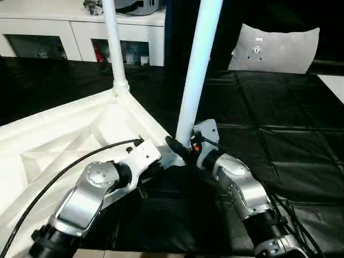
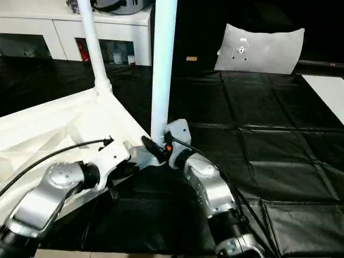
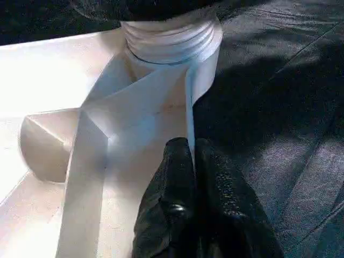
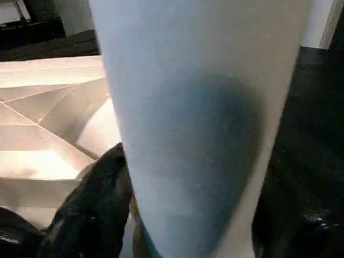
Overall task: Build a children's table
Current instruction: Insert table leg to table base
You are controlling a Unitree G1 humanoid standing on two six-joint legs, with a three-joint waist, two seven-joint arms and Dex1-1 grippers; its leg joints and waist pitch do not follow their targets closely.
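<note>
Standing upright at the tabletop's (image 1: 48,134) near corner, the leg (image 1: 196,75) is sitting between the right fingers (image 4: 102,204), which are straddling its base; whether they are gripping is unclear. The left fingers (image 3: 201,209), pressed together, are gripping the corner rim.

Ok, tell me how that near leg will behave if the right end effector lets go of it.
The near leg looks like a stiff, smooth plastic tube, so probably light and a bit slippery. It stands tall on a narrow base at the tabletop corner; whether it is seated can't be seen, so it may tip.
</note>
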